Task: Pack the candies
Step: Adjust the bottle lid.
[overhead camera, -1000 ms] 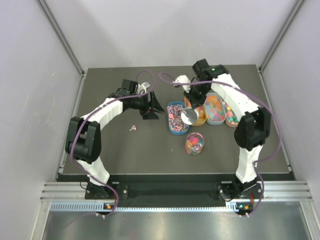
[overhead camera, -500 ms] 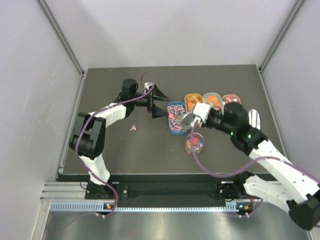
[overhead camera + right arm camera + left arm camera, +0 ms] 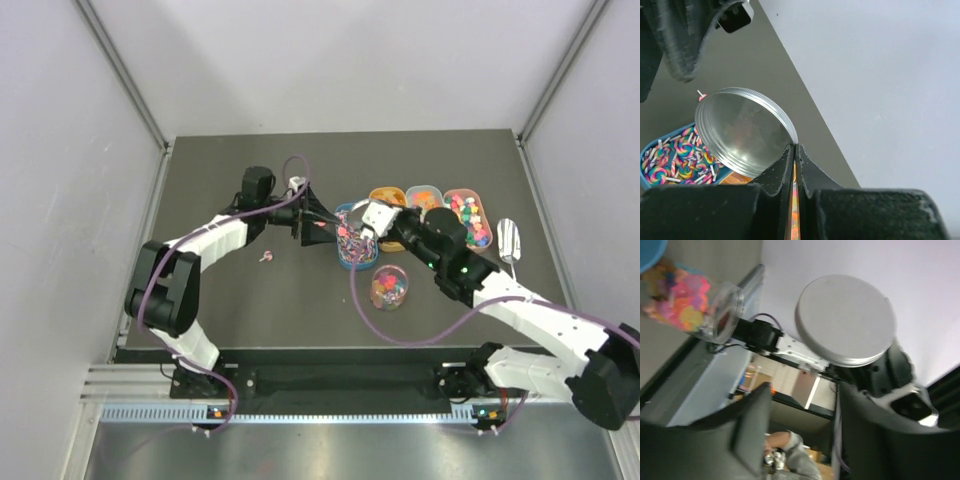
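Four trays (image 3: pixel 462 191) and one jar (image 3: pixel 405 284) hold candies (image 3: pixel 466 217).

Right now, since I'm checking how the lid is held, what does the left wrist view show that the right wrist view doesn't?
Only the left wrist view: the clear jar with candies inside, and the flat outer face of the lid. Only the right wrist view: the lid's hollow underside and the blue tray of swirl lollipops. Both: the metal lid, pinched at its rim by the shut right gripper.
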### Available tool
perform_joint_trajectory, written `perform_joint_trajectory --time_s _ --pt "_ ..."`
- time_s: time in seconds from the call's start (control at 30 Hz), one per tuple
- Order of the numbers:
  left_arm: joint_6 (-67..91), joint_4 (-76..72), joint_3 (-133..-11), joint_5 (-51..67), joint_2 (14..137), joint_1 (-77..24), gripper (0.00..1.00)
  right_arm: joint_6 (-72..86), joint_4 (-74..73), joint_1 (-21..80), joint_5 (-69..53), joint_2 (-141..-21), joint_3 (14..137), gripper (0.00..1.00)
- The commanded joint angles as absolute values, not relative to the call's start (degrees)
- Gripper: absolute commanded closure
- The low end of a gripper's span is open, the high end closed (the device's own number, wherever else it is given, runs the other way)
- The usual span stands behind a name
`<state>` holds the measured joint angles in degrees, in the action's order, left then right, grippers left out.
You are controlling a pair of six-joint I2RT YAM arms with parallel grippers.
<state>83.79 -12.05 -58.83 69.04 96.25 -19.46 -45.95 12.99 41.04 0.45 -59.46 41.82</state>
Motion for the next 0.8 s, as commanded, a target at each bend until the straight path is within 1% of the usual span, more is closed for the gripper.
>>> perform_joint_trajectory --time_s 0.0,0.03,0.1,0.13,0.17,0.2,0.23,0.27,0.3,0.37,0.4,0.47,0.5,0.53,0.57,0.6,0.63,0.7,0.73,0.77 --pt "63.00 1.87 -64.73 64.00 92.63 -20.04 0.46 -42.29 11.99 41.75 4.91 -63.10 49.20 1.00" --pt "42.83 11.16 -68.26 57.37 93.07 -20.04 0.50 -39.84 11.69 41.66 6.49 -63.89 51.83 1.00" --pt "24.25 31.09 -76.51 44.80 92.90 -22.57 0.48 -33.33 8.81 40.70 7.48 -66.35 54.74 1.00" --pt "14.34 32.68 -77.25 36.38 92.12 -24.15 0.48 -29.92 5.48 39.65 6.69 -67.31 57.54 1.00" --pt "13.02 33.04 -77.43 34.82 91.76 -25.74 0.49 -28.49 4.93 39.20 6.16 -67.41 58.18 1.00" --pt "13.36 32.18 -76.82 35.67 91.67 -25.66 0.49 -27.87 4.83 39.03 4.93 -67.15 58.53 1.00" --pt "17.27 30.86 -76.03 37.42 91.50 -25.23 0.50 -27.69 5.62 38.85 4.31 -66.19 58.10 1.00" --pt "19.92 29.02 -74.98 43.97 91.49 -23.83 0.50 -27.51 6.06 39.02 3.78 -65.66 57.66 1.00" --pt "22.21 27.09 -72.53 45.42 91.23 -23.47 0.50 -26.99 6.24 39.02 3.34 -65.22 57.22 1.00" --pt "23.21 24.53 -71.20 43.52 89.57 -23.82 0.49 -26.54 2.58 39.02 2.82 -65.21 57.74 1.00" --pt "21.99 24.96 -71.28 42.29 89.13 -24.08 0.47 -26.11 1.68 39.02 3.33 -65.30 58.01 1.00" --pt "15.76 28.64 -72.68 39.83 88.68 -24.61 0.45 -24.88 0.10 38.24 3.08 -65.48 58.18 1.00" --pt "14.08 28.48 -72.86 37.55 88.07 -24.78 0.43 -24.70 -1.91 38.06 2.03 -65.57 58.36 1.00" --pt "11.97 26.74 -72.69 37.09 86.76 -24.79 0.40 -24.00 -2.28 37.71 2.28 -65.31 58.19 1.00" --pt "11.52 25.41 -72.51 37.35 86.31 -24.52 0.39 -23.39 -2.20 37.36 2.11 -65.30 57.92 1.00" --pt "12.47 24.53 -72.86 40.22 86.40 -24.09 0.39 -22.77 -3.33 36.92 0.20 -65.13 58.27 1.00" --pt "18.66 23.65 -73.21 43.04 87.18 -23.30 0.41 -21.55 -3.86 36.22 0.18 -65.21 58.36 1.00" --pt "31.57 14.72 -70.69 52.77 89.29 -18.83 0.44 -20.40 -3.95 36.21 0.26 -64.87 58.27 1.00" --pt "52.17 6.67 -67.88 62.22 91.47 -17.42 0.48 -19.78 -4.13 35.95 0.44 -64.60 58.27 1.00" --pt "65.08 -17.34 -63.68 64.92 91.93 -15.92 0.52 -19.69 -4.83 35.69 0.35 -64.69 58.53 1.00"
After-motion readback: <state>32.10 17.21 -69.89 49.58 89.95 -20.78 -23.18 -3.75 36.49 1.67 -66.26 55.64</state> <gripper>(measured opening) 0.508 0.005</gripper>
